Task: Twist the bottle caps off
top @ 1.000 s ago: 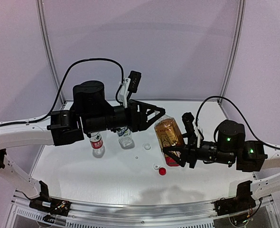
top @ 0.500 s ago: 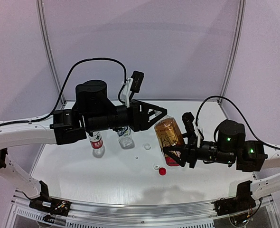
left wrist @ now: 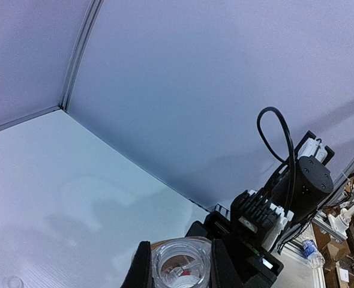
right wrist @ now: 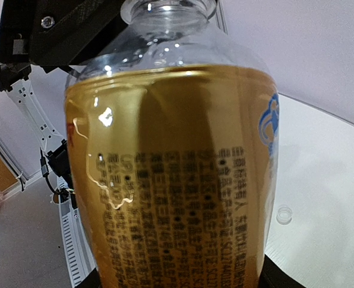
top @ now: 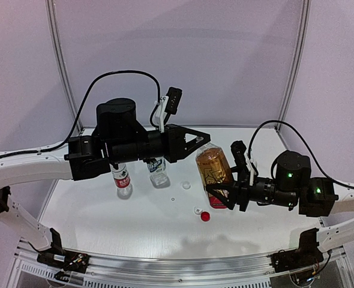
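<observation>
Surface: white glossy counter point(top: 105, 222); aluminium rail point(top: 177, 264) along its near edge.
Walls: plain pale lilac panels point(top: 177, 60) behind the far edge and both side edges.
Frame: metal poles point(top: 60, 60) at both far corners.
Light: even, soft shadows.

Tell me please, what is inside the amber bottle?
The amber bottle shows no drink, only a golden label up to its shoulder; the clear neck above looks empty. Its bottom shows below the right claw.
</observation>
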